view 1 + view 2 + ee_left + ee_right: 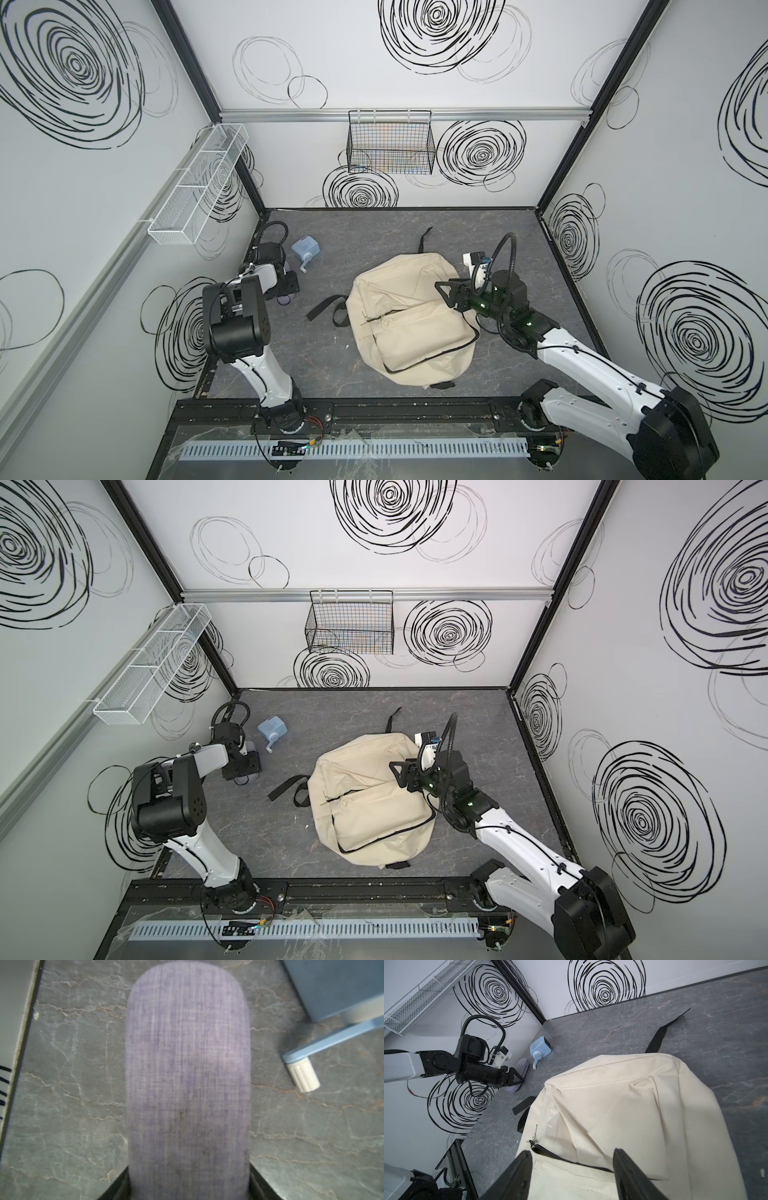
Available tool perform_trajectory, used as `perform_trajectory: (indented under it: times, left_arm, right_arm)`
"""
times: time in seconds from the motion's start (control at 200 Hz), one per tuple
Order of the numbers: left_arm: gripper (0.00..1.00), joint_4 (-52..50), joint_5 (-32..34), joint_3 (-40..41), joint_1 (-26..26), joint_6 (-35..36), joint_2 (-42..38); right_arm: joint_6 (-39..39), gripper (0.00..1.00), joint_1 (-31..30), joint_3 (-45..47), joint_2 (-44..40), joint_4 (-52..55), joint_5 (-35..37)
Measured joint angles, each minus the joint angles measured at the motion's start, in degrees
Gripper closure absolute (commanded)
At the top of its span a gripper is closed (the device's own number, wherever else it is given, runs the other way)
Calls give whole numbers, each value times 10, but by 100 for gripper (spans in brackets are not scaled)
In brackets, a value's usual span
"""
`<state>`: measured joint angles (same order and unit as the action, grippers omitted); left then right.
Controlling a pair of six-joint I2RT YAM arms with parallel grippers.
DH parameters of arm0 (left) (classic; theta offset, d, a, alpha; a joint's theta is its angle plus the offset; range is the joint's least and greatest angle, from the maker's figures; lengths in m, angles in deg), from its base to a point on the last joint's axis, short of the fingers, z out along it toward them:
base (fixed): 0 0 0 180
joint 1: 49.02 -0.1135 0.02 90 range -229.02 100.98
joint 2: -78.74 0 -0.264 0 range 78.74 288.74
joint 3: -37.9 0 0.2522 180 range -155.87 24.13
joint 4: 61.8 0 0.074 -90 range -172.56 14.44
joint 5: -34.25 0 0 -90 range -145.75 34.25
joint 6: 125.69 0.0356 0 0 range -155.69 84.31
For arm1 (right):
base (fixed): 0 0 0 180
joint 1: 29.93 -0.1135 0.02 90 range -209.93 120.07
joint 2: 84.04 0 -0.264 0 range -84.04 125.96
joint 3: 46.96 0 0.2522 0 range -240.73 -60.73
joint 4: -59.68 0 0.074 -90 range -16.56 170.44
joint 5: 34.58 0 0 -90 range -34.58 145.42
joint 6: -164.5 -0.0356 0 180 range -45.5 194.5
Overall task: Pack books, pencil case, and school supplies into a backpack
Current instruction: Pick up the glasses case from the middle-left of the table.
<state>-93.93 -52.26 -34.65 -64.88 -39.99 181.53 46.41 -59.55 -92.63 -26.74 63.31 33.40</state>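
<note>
The greyish purple pencil case (187, 1074) lies on the grey table by the left wall, also seen in the right wrist view (521, 1067). My left gripper (189, 1169) (291, 286) has a finger pressed on each long side of it. Just beyond stands the light blue pencil sharpener (305, 249) (336, 987), its crank pointing toward the pouch. The cream backpack (411, 324) (623, 1095) lies flat mid-table. My right gripper (446, 293) (572, 1157) hovers open over its black zip, holding nothing. The books are out of view.
Black backpack straps (328, 309) trail left of the bag and one strap (426, 239) sticks out behind it. A black wire basket (390, 145) hangs on the back wall and a white mesh shelf (195, 187) on the left wall.
</note>
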Motion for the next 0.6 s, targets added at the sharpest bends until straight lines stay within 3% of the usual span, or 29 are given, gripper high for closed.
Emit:
perform_trajectory:
  times: [0.14,0.31,0.45,0.6]
  left_arm:
    - [41,-11,1,2,9,-2,-37]
    - [41,-11,1,9,54,-13,-140]
    - [41,-13,0,13,127,-27,-227]
    - [41,-7,7,13,258,-42,-316]
  right_arm:
    - [0,35,0,-4,-9,2,2]
    - [-5,35,0,-48,-3,15,-5]
    - [-19,35,0,-90,2,17,-16]
    - [-45,35,-8,-130,17,16,-23]
